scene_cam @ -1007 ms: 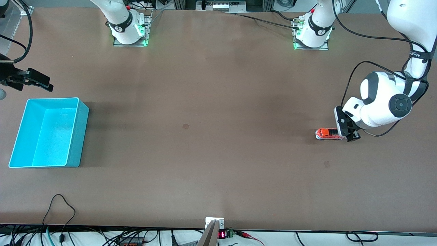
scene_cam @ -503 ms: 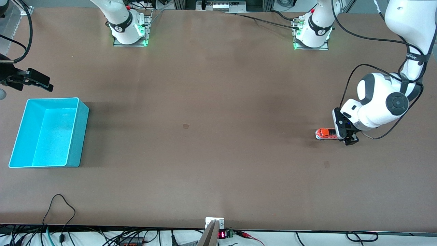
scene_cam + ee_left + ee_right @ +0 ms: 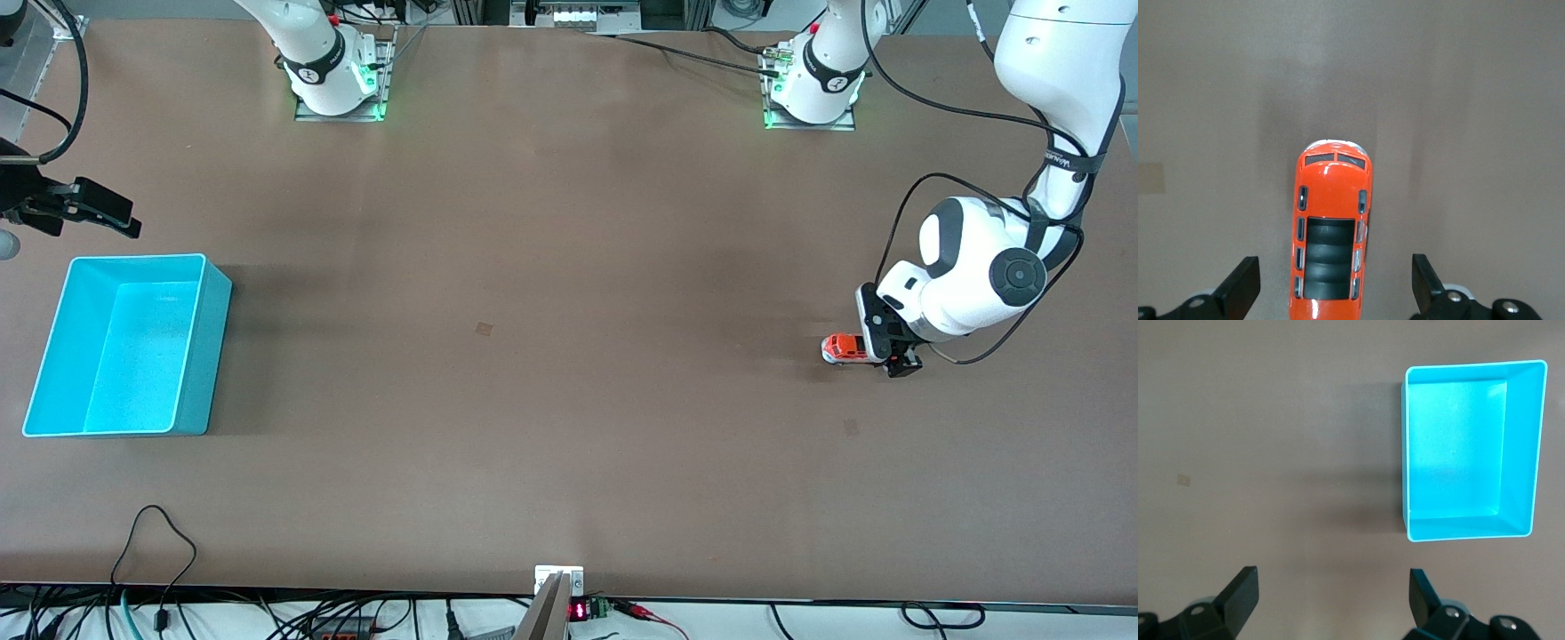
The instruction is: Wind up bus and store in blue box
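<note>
Bus [image 3: 1332, 230]: glossy orange-red body, rounded nose, ribbed dark roof panel, small side windows; seen upright on matte brown surface [image 3: 569, 356] at left arm's end. Left gripper [image 3: 1335, 293] lowered around bus, jaws spread wide, not touching. Blue box [image 3: 191, 356]: smooth turquoise plastic, rectangular, thin-walled, at right arm's end. Right gripper [image 3: 1331, 600] held above surface beside box, jaws parted.

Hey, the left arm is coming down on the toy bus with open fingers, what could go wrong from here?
1. The left gripper straddles only one end of the bus; closing there might pivot it or roll it away.
2. The blue box sits at the right arm's end of the table, so a weak grip could drop the bus during the long carry.
</note>
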`<action>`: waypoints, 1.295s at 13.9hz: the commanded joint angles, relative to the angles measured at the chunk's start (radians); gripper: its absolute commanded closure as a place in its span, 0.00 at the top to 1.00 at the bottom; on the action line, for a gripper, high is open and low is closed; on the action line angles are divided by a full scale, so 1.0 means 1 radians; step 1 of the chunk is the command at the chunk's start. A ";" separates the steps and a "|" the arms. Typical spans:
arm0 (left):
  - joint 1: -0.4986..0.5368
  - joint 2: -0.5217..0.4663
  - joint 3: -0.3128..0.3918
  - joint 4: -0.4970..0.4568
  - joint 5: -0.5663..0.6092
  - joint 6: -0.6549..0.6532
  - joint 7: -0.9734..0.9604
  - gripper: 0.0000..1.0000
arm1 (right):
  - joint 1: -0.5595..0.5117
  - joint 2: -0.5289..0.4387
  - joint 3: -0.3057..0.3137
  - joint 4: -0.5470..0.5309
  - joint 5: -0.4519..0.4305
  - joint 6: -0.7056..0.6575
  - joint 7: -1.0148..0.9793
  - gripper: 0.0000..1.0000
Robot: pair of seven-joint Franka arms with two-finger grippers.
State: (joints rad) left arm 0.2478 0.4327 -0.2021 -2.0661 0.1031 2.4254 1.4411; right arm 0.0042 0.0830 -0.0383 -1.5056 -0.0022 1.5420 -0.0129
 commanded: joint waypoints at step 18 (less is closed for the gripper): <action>0.007 0.017 -0.010 -0.052 0.053 0.092 0.016 0.42 | -0.001 -0.006 0.005 0.007 0.010 -0.014 0.004 1.00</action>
State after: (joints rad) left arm 0.2477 0.4561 -0.2038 -2.1089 0.1234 2.5108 1.4423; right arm 0.0042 0.0830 -0.0383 -1.5057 -0.0022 1.5415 -0.0130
